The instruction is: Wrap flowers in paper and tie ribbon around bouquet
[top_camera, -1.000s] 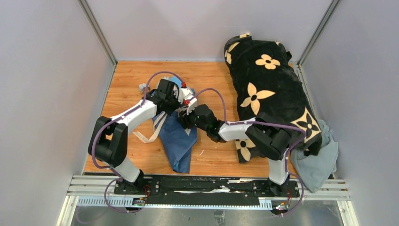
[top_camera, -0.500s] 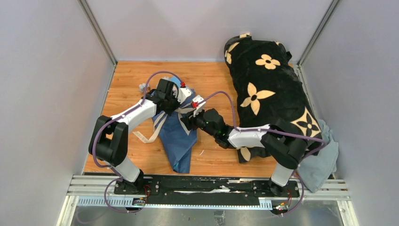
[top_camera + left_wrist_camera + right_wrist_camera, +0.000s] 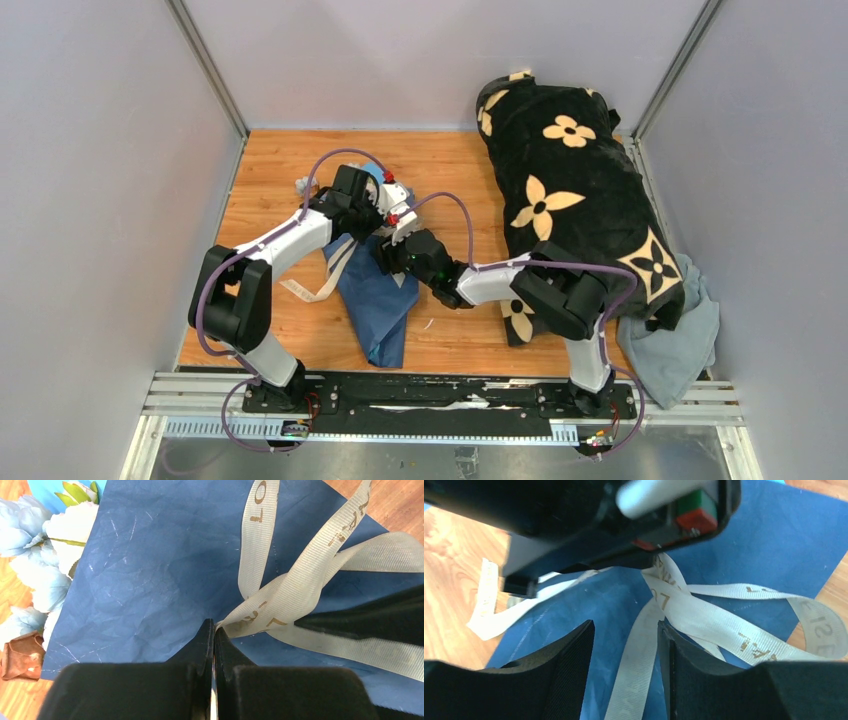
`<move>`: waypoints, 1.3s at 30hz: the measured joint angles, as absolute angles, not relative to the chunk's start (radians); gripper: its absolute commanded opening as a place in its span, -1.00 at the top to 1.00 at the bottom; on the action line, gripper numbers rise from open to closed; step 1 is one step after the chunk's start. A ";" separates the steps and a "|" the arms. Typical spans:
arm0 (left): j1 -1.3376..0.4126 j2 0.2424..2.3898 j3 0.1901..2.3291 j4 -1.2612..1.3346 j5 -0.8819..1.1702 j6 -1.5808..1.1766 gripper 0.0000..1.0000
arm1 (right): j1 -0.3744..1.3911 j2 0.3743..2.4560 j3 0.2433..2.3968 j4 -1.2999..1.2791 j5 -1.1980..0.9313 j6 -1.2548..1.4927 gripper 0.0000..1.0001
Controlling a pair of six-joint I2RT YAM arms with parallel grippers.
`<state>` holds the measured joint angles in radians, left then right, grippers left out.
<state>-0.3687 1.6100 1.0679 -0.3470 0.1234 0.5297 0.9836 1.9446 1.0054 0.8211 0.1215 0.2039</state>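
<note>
Watching from overhead, I am counting two arms, the left arm [image 3: 290,240] and the right arm [image 3: 500,280], one bouquet [image 3: 378,300], one ribbon [image 3: 318,288], one black blanket [image 3: 570,190] printed with cream flowers, and one grey-blue cloth [image 3: 680,340] beside the blanket's near right corner. The bouquet is lying on the wooden table [image 3: 270,170] left of centre, its narrow navy end pointing toward the arm bases and its blooms pointing away. Both arms are reaching in over its middle, their wrists almost meeting.

The overhead view is hiding the fingers themselves; the wrist cameras are filling that in. From the left wrist, I am seeing the left gripper [image 3: 214,626] with its jaws pressed together, pinching the ribbon where several cream strands cross on the navy paper [image 3: 150,580]. Pale blue flowers [image 3: 30,565] and one brown rose [image 3: 20,655] are peeking out at the paper's left edge, which the right wrist is not showing. From the right wrist, the right gripper [image 3: 624,630] is standing with jaws parted, gripping nothing, one ribbon strand running through the gap between its fingers. That view is also catching a loose ribbon tail lying on bare wood to the left.
</note>
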 measured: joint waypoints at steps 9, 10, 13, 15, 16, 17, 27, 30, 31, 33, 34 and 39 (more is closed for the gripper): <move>-0.369 1.612 1.068 -0.351 0.132 0.529 1.00 | 0.984 2.024 1.036 0.772 0.199 0.213 0.03; -0.369 1.612 1.068 -0.352 0.133 0.527 1.00 | 0.984 2.028 1.040 0.766 0.205 0.213 0.12; -0.365 1.612 1.068 -0.355 0.135 0.525 0.65 | 0.984 2.038 1.053 0.753 0.213 0.219 0.80; -0.361 1.612 1.075 -0.378 0.139 0.528 -0.10 | 0.984 2.039 1.056 0.747 0.215 0.226 1.00; -0.359 1.612 1.087 -0.402 0.143 0.527 -0.29 | 0.984 2.039 1.056 0.745 0.213 0.224 1.00; -0.357 1.612 1.098 -0.419 0.147 0.541 -0.38 | 0.983 2.039 1.055 0.744 0.213 0.226 1.00; -0.273 1.355 1.106 -0.735 0.148 0.720 -0.54 | 0.975 1.983 1.032 0.739 0.164 0.230 1.00; -0.250 1.224 0.967 -0.787 0.103 0.769 -0.54 | 0.974 1.978 1.026 0.738 0.152 0.237 1.00; -0.247 1.206 0.925 -0.797 0.098 0.775 -0.57 | 0.974 1.977 1.025 0.738 0.147 0.239 1.00; -0.245 1.204 0.820 -0.812 0.091 0.778 -0.61 | 0.973 1.977 1.023 0.739 0.138 0.244 1.00; -0.243 1.210 0.790 -0.812 0.089 0.778 -0.63 | 0.972 1.977 1.023 0.738 0.132 0.247 1.00; -0.241 1.222 0.654 -0.743 0.064 0.781 -0.63 | 0.965 1.977 1.022 0.740 0.115 0.262 1.00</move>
<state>-0.2413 1.2224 0.6544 -0.7429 0.0643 0.7815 0.9646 1.9770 1.0218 0.7399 0.1146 0.2619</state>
